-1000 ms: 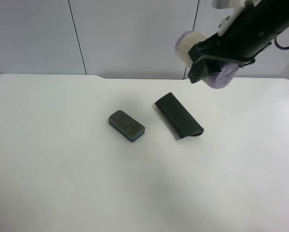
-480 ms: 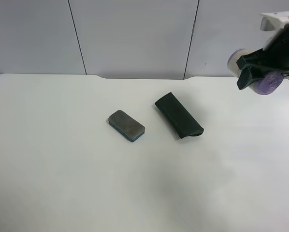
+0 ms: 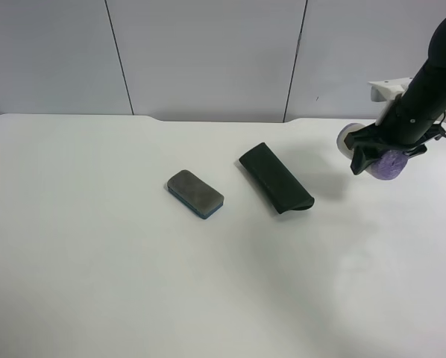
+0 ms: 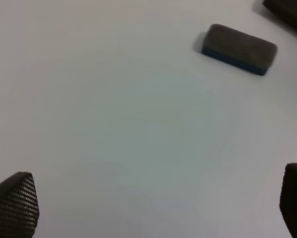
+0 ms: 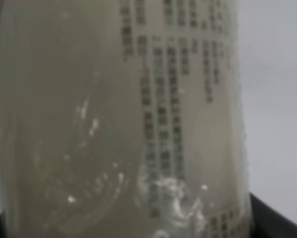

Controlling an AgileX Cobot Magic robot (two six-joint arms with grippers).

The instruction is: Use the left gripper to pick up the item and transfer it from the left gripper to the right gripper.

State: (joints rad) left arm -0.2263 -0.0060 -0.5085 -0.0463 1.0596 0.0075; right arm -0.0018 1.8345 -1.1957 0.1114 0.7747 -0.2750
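Note:
The item (image 3: 388, 165), a cream canister with purple ends, lies sideways in my right gripper (image 3: 373, 153), which is shut on it low over the table's right side in the exterior high view. In the right wrist view the item (image 5: 123, 124) fills the frame, with its dark printed text showing and black fingertips (image 5: 275, 220) at the lower corners. My left gripper (image 4: 153, 208) is open and empty above bare table. Only its two fingertips (image 4: 14, 203) show, and it is outside the exterior high view.
A grey-and-blue eraser block (image 3: 195, 194) lies mid-table and also shows in the left wrist view (image 4: 239, 48). A flat dark green case (image 3: 275, 177) lies to its right. The white table (image 3: 96, 261) ends at a grey panelled wall behind.
The arm at the exterior high view's right has carried the item from high over the table's back to the right and down, close to the tabletop.

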